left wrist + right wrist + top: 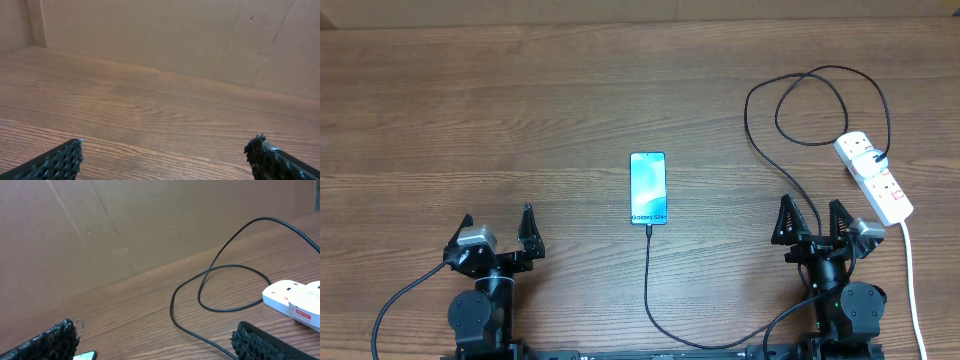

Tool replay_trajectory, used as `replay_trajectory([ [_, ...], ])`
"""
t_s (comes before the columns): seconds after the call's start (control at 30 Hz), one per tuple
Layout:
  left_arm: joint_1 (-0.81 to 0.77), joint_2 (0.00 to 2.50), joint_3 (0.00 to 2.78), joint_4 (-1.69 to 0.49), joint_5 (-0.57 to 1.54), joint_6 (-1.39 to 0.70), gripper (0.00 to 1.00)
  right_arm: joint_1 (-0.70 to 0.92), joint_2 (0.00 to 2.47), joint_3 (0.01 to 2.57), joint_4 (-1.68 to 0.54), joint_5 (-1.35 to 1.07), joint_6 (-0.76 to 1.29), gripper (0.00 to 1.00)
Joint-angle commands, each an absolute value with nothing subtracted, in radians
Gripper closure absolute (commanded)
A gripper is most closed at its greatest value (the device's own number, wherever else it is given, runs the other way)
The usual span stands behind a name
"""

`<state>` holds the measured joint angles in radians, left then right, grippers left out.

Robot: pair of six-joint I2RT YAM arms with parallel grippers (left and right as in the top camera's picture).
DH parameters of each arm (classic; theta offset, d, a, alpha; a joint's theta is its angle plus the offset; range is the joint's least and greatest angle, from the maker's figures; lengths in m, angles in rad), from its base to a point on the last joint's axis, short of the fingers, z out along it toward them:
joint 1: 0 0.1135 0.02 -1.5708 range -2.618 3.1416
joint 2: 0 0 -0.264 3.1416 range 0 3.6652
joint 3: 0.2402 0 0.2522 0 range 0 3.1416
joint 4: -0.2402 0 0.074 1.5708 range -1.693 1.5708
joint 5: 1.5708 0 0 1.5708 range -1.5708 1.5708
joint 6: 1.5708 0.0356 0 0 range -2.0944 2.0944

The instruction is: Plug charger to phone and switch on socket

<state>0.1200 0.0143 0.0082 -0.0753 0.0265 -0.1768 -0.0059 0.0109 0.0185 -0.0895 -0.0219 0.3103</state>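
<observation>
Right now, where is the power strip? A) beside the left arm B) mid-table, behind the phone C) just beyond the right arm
C: the power strip lies just beyond the right fingers, well to the right of the phone, which sits mid-table.

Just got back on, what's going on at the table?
Nothing is being handled. The left gripper and right gripper are both open and empty. The phone lies screen up in the middle; the black cable reaches its near end, though I can't tell if it's plugged in. The power strip sits to the right.
</observation>
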Motion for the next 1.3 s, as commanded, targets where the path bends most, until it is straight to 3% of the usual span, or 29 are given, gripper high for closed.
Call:
replay_trajectory([
  [0.0, 0.124, 0.019, 0.005, -0.076, 0.041, -0.176, 0.00, 0.000, 0.003, 0.008, -0.083, -0.021, 0.310, 0.00],
  [1.27, 0.096, 0.004, 0.005, -0.076, 0.034, -0.176, 0.00, 0.000, 0.003, 0.008, -0.083, -0.020, 0.310, 0.00],
])
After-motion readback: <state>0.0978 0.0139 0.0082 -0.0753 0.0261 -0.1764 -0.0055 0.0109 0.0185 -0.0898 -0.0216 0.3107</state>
